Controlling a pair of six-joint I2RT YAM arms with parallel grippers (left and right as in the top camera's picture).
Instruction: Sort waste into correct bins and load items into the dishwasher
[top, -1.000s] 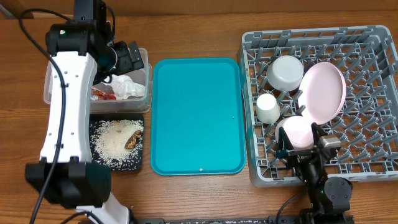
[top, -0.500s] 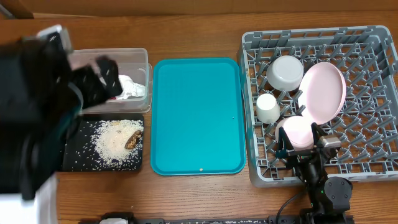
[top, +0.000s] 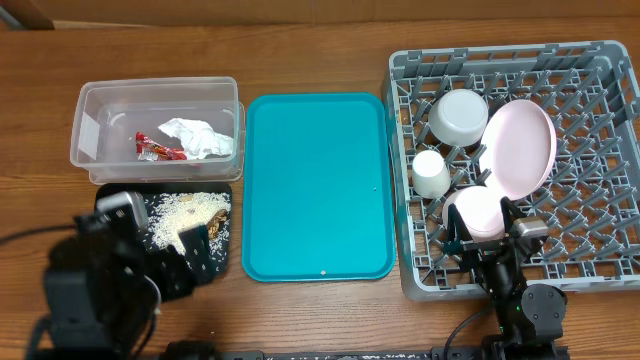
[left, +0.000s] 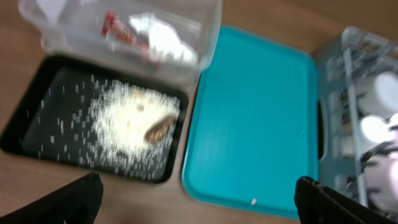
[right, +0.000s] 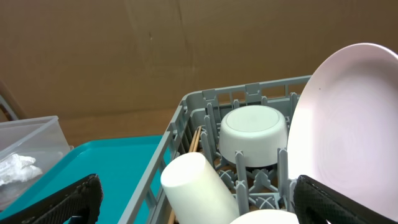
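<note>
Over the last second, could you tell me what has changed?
The left gripper, open and empty, pulled back from the clear tub to the near edge of the black tray. Napkin and wrapper stay in the tub; the right gripper and the dishes in the rack are unchanged.

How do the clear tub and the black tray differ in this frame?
The clear tub is see-through and tall-walled; the black tray is opaque and shallow. The clear tub holds a red wrapper and a crumpled white napkin; the black tray holds loose rice with a brown chunk. Both are rectangular, of similar footprint, left of the teal tray.
</note>
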